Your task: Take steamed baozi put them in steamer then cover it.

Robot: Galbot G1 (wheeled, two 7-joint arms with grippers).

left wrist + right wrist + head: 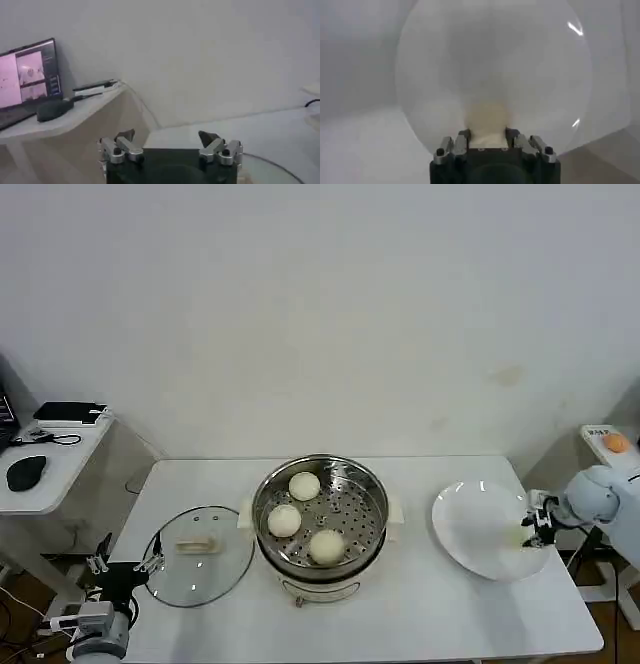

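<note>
Stainless steel, bright and round, the steamer (322, 521) stands at the middle of the white surface (420, 594) with its perforated tray showing and white handles at its sides. Three steamed baozi lie on the tray: one at the far side (304, 485), one to the left (284, 520) and one at the near side (326, 546), all smooth, cream-white and well apart from each other. The cover (198, 555), clear glass with a metal rim and a cream bar handle, lies flat on the surface just left of the steamer.

At the right, a white plate (470, 524) rests on the surface. The right gripper (531, 531) is low over the plate's right edge, and the right wrist view shows its fingers (463, 139) closed around the fourth baozi (487, 119) (a pale, rounded lump held between them).

The left gripper (124, 563) waits near the surface's near-left corner, beside the cover, its fingers (125, 136) spread wide and holding nothing.
</note>
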